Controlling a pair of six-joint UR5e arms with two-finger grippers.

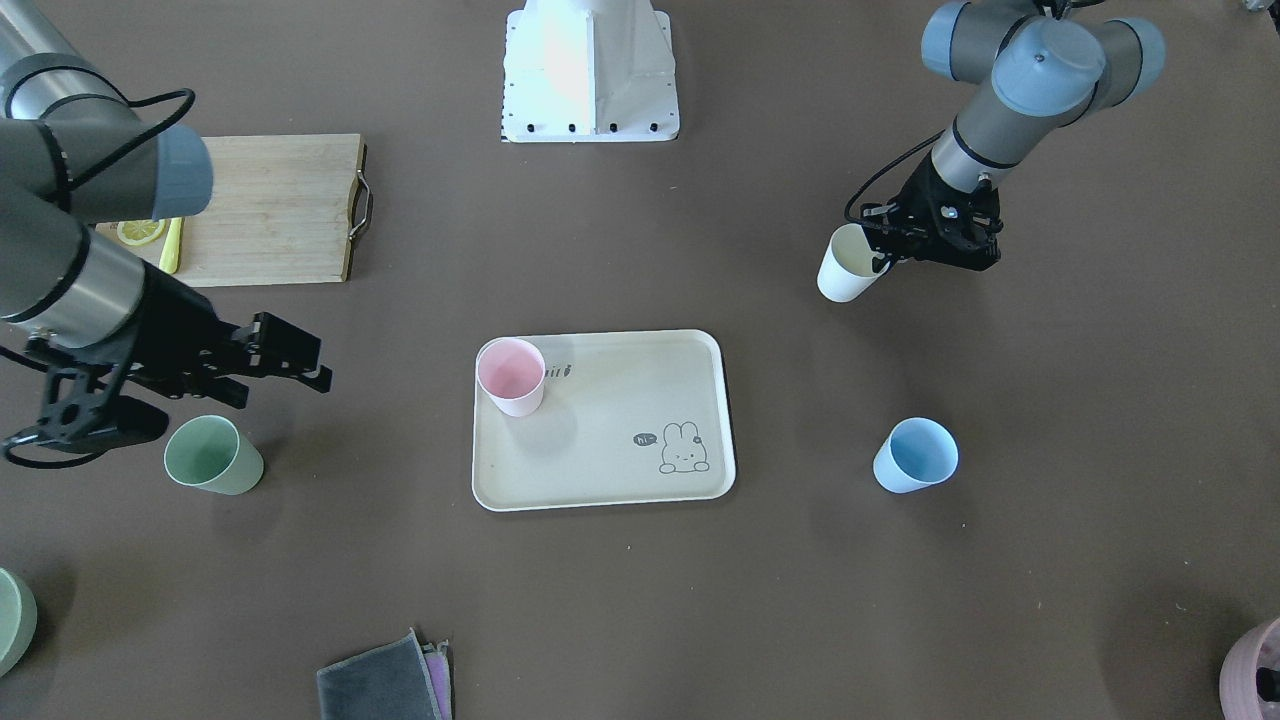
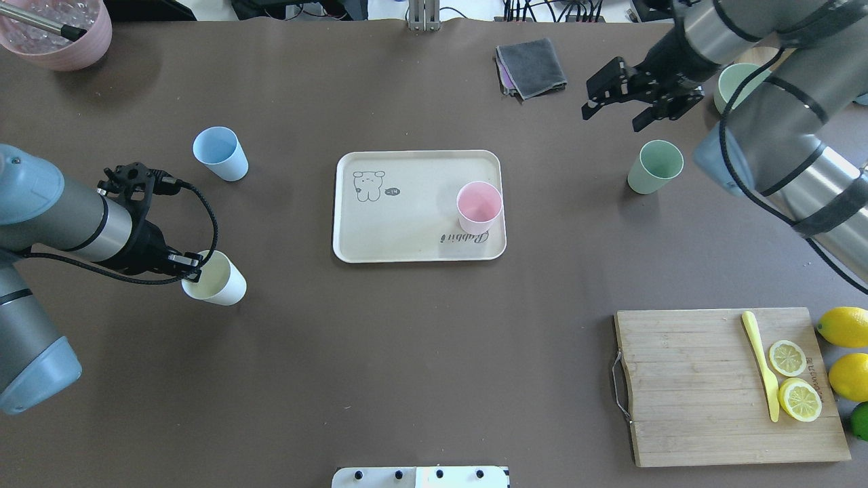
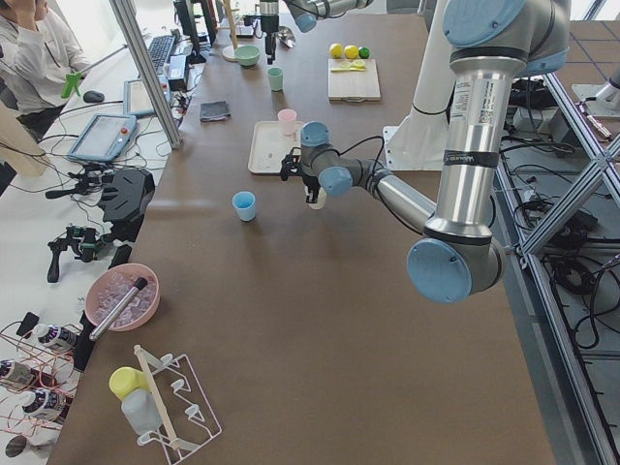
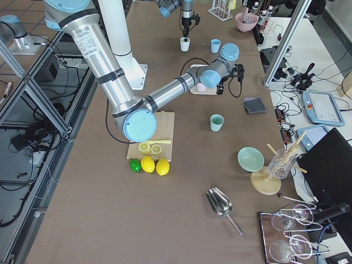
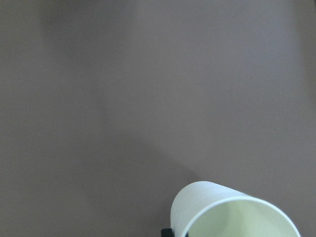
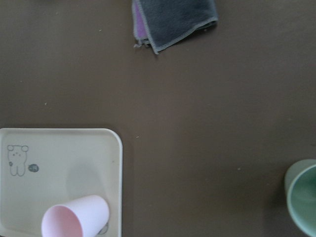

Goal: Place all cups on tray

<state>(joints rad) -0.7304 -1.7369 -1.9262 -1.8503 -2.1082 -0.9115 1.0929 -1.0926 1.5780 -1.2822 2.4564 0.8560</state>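
The cream-beige tray (image 2: 407, 230) lies mid-table, also in the front view (image 1: 620, 450) and right wrist view (image 6: 74, 163). The pink cup (image 2: 479, 207) (image 1: 511, 377) (image 6: 74, 217) stands on it in one corner. My left gripper (image 2: 193, 271) (image 1: 882, 262) is shut on the rim of the cream-white cup (image 2: 217, 279) (image 1: 848, 265) (image 5: 222, 212), which is tilted, left of the tray. The light blue cup (image 2: 220, 154) (image 1: 915, 456) stands on the table farther out. My right gripper (image 2: 610, 120) (image 1: 290, 385) is open and empty, above the table beside the sage green cup (image 2: 654, 167) (image 1: 213, 456) (image 6: 301, 197).
A wooden cutting board (image 2: 685, 386) with lemon slices and a yellow knife lies near right, whole lemons (image 2: 844, 327) beside it. A folded grey cloth (image 2: 532, 64) lies far centre-right, a sage bowl (image 2: 736, 81) far right, a pink bowl (image 2: 57, 34) far left.
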